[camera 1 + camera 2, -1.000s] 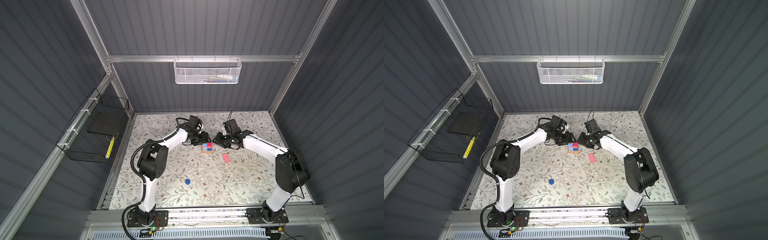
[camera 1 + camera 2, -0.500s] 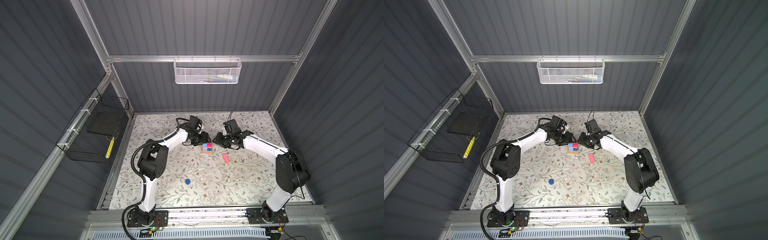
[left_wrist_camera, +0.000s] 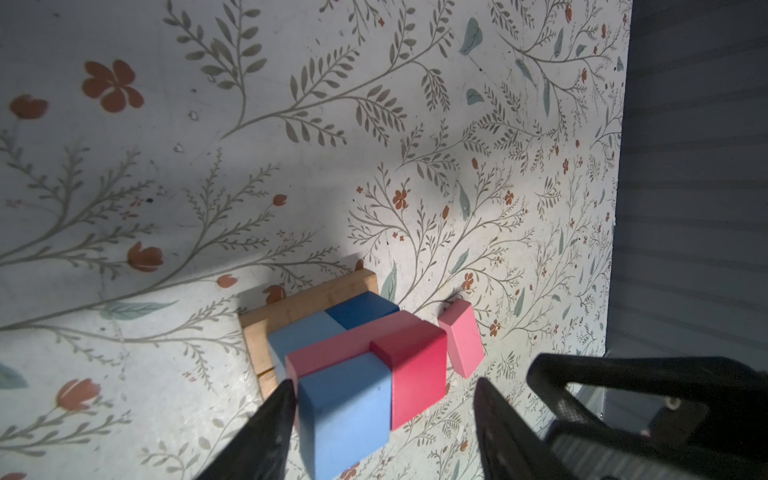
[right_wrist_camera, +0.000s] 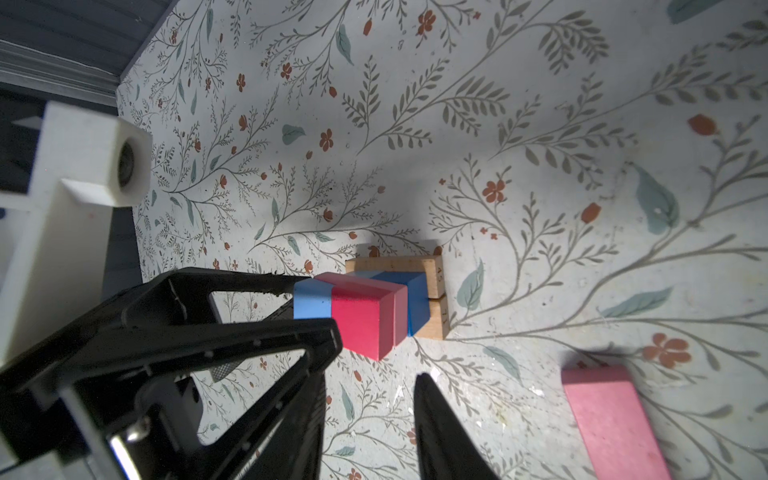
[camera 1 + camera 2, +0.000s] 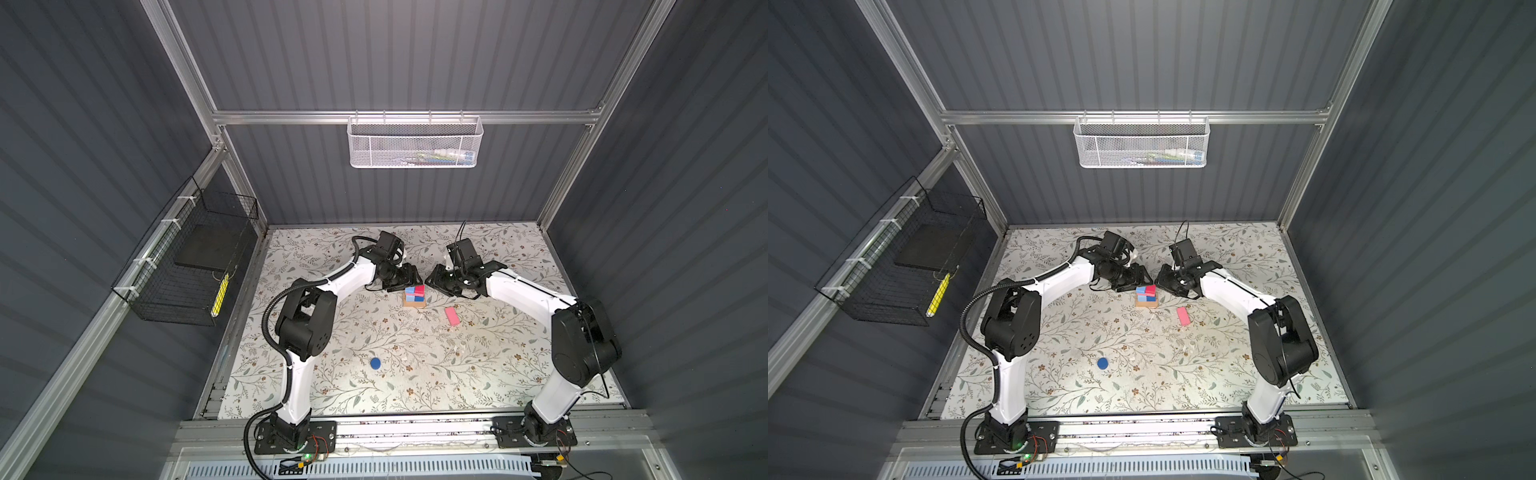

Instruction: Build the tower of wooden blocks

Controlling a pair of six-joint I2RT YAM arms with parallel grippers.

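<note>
The tower (image 5: 414,296) stands mid-table on its tan base (image 3: 307,305): blue cubes (image 3: 345,399), a red cube (image 3: 415,361) and a pink oblong (image 3: 332,349) showing between the rows of cubes. My left gripper (image 3: 382,386) is open astride the near blue and red cubes. One finger (image 3: 278,411) is against the blue cube, the other stands off the red one. My right gripper (image 4: 374,376) hovers just right of the tower, narrowly open and empty. A loose pink oblong (image 5: 451,316) lies flat to the right. The dark blue disc (image 5: 375,363) lies front left.
A white mesh basket (image 5: 415,143) hangs on the back wall and a black wire basket (image 5: 187,262) on the left wall. Both grippers (image 5: 1133,276) (image 5: 1163,280) crowd the tower (image 5: 1147,296) from the back.
</note>
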